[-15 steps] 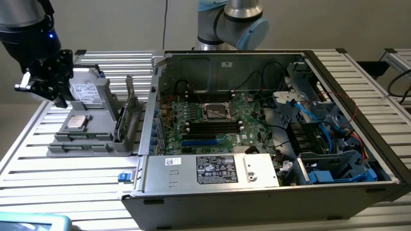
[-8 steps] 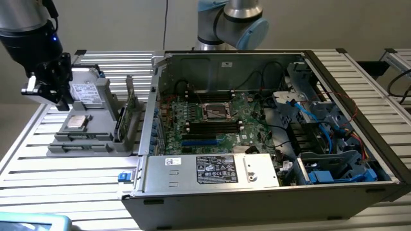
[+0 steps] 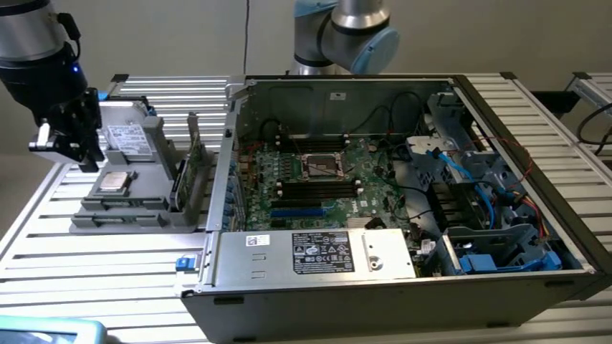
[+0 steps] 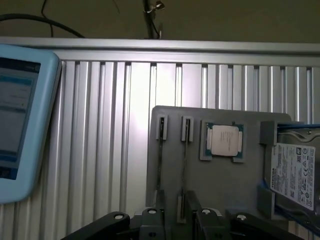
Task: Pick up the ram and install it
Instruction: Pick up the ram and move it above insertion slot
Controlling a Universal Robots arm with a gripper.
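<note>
I read this as the pick-up step, with nothing lifted yet. The arm's black gripper [image 3: 67, 140] hangs above the slatted aluminium desk [image 3: 96, 279], at about ten o'clock of the grey plastic parts tray [image 4: 240, 190] in the exterior view. Its fingers [image 4: 152, 222] stand partly apart with nothing held between them. In the wrist view the gap between them lines up with a thin dark line running between grey end clips. I take that line to be the ram [image 4: 183, 165], a narrow stick seen edge-on and seated in its tray slot; its green face does not show from here. In my judgement a grasp here calls for keeping the fingers square to the stick's thin faces, centred along its length and clear of the clips. The stick also needs a straight pull so it does not bind. By my count the tray has two clipped slots side by side, and the second slot [image 4: 160, 160] shows a similar thin line. Beside them lie one square silver processor chip [image 4: 225, 140] and one labelled hard drive [image 4: 295, 175]. One taller green card [image 3: 195, 154] stands on the tray's three o'clock edge. One pale blue tablet [image 4: 20, 115] lies on the desk. One open grey computer case [image 3: 383, 294] sits at three o'clock of the tray, and the black memory slots [image 3: 316, 188] on its board lie uncovered.
</note>
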